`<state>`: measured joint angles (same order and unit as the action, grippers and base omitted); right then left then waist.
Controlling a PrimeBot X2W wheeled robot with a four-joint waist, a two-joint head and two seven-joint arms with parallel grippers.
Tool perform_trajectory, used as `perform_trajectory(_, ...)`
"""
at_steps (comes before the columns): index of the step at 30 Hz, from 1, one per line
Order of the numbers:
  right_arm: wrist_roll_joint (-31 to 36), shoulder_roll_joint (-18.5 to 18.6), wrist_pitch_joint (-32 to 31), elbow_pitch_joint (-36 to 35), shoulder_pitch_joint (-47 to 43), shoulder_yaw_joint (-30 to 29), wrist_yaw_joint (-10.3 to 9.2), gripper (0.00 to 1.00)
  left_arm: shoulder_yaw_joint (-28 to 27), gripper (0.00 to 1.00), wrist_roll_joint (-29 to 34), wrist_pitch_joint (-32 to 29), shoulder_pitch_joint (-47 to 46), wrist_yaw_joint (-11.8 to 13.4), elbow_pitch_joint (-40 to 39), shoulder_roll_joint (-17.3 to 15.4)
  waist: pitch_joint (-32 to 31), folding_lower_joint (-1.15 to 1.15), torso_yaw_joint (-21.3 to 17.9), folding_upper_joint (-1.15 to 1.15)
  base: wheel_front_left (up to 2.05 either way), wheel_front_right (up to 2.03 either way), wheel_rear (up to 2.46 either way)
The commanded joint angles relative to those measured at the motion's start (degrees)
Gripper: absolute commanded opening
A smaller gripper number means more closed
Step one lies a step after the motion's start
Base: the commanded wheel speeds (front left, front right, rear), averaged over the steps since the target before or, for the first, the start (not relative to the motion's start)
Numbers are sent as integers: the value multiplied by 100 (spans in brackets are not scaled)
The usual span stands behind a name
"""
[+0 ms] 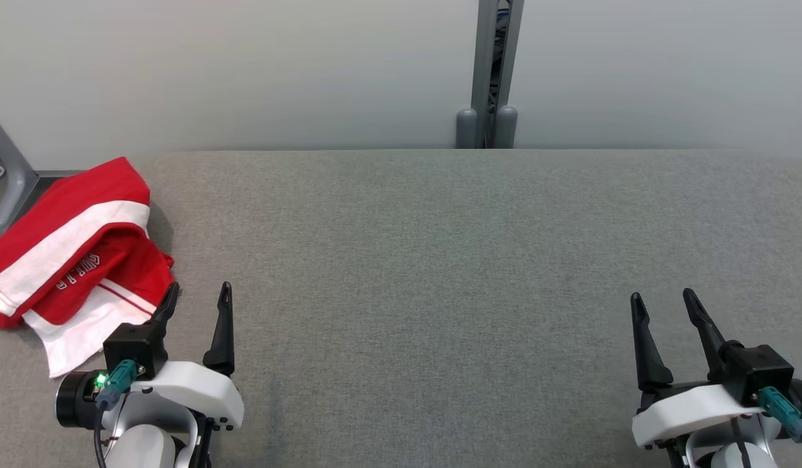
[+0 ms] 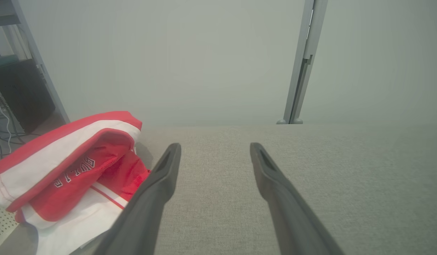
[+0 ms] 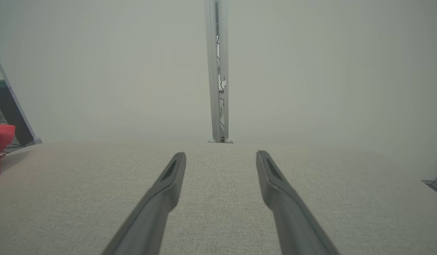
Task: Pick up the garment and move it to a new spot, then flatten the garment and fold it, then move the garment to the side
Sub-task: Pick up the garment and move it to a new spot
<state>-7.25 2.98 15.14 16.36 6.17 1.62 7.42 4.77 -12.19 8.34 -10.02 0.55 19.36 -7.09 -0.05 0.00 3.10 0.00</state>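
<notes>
Two grippers sit low in the head view, left gripper (image 1: 199, 289) and right gripper (image 1: 662, 296) alike with fingers spread and empty, while the red-and-white garment (image 1: 69, 253) lies crumpled at the left edge of the bench (image 1: 440, 260), its long axis seemingly slanting from near left to far right. The left wrist view puts the garment (image 2: 62, 166) just beside the left finger, so the pick-up looks not yet begun; the next move likely calls for swinging left and closing on a bunched fold. The right wrist view shows a red corner of the garment (image 3: 0, 138) well apart from its released fingers.
</notes>
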Motion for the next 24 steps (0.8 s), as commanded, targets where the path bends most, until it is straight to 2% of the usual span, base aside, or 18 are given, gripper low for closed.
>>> perform_trajectory(1, -26, 19, 17, -12, -19, 8, 13, 100, 0, 100, -17, 29, -115, 29, -17, -31, 4, 0, 132, 0, 0, 0, 0)
perform_trajectory(4, -25, 21, 16, -19, -34, 8, 13, 100, -1, 100, -43, 41, -111, 34, -8, -25, 4, 0, 269, 0, 0, 0, 0)
perform_trajectory(6, -47, 14, 16, -27, -53, 50, 13, 100, 25, 100, -29, 67, -120, 52, 8, -40, 0, 0, 530, 0, 0, 0, 0)
perform_trajectory(17, -127, 11, 16, -6, 8, 240, 13, 100, 14, 100, -136, 114, -121, 70, 75, -68, -10, 0, 1369, 0, 0, 0, 0)
perform_trajectory(24, -152, 10, 16, 10, 21, 297, 13, 100, 12, 100, -205, 142, -57, 98, 67, -82, 5, 0, 1714, 0, 0, 0, 0)
